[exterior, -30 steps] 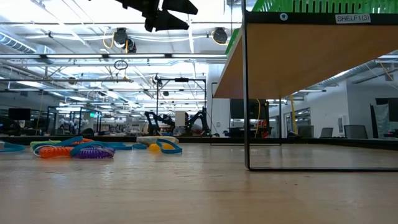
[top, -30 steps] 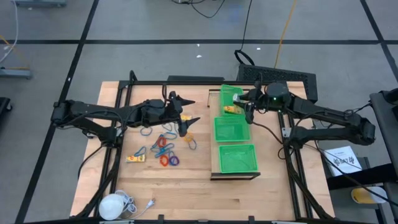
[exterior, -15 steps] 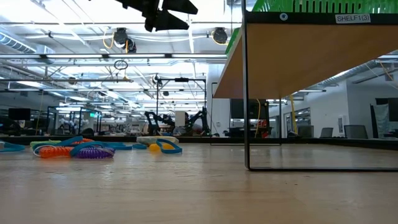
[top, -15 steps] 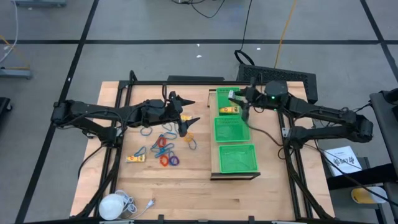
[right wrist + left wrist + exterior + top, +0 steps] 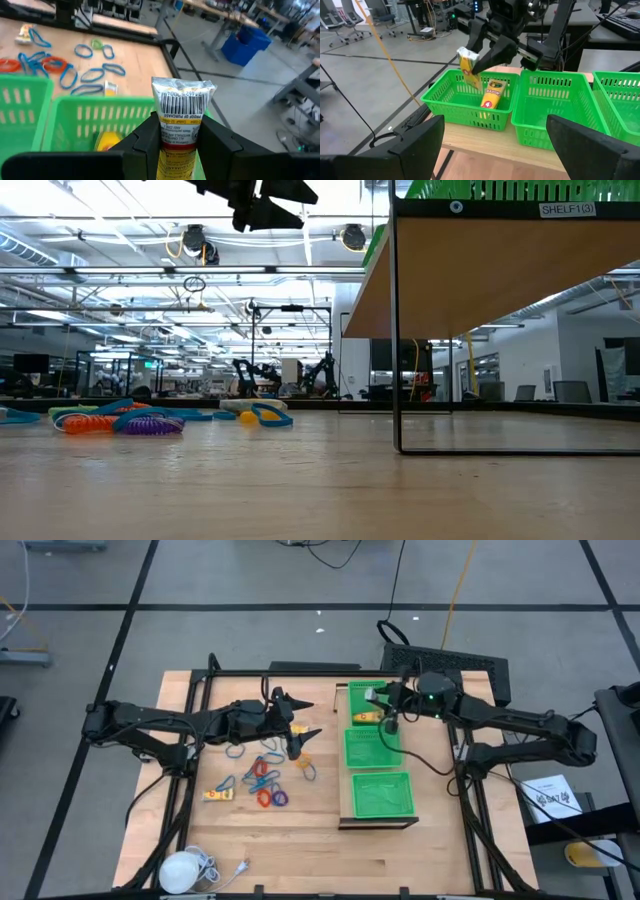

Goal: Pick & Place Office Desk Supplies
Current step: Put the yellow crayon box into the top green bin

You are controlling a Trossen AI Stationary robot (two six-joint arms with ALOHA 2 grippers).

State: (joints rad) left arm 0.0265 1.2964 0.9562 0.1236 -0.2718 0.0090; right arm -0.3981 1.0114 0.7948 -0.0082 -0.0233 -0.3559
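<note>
1. The right gripper (image 5: pixel 479 59) hung over the far green basket (image 5: pixel 451 111), its jaws pinched on a yellow packet (image 5: pixel 181 131). From the right wrist view the packet stood upright between the two fingers (image 5: pixel 148 140), barcode end up.
2. A second yellow packet (image 5: pixel 492 94) leaned inside that same basket, just below the held one.
3. Two more yellow packets were on the table (image 5: pixel 300 840): one (image 5: pixel 218 794) at the near-left edge of the loose pile, and one (image 5: pixel 110 89) seen from the right wrist view lying just beside the basket wall. That made four packets I could count.
4. The left gripper (image 5: pixel 303 726) hovered above the pile with its jaws spread wide, holding nothing and touching nothing.
5. Beneath and beside it lay the rings (image 5: pixel 262 772): blue, red, orange and purple ones, overlapping in a loose heap, so I could not count them exactly. The purple ring (image 5: pixel 281 798) and an orange ring (image 5: pixel 264 798) sat touching at the near side.
6. Three green baskets stood in a row on a raised wooden shelf (image 5: pixel 470 270); the middle (image 5: pixel 371 748) and near (image 5: pixel 380 793) ones looked bare inside.
7. A white round object with a cord (image 5: pixel 184 869) lay at the near-left corner, well apart from everything else.
</note>
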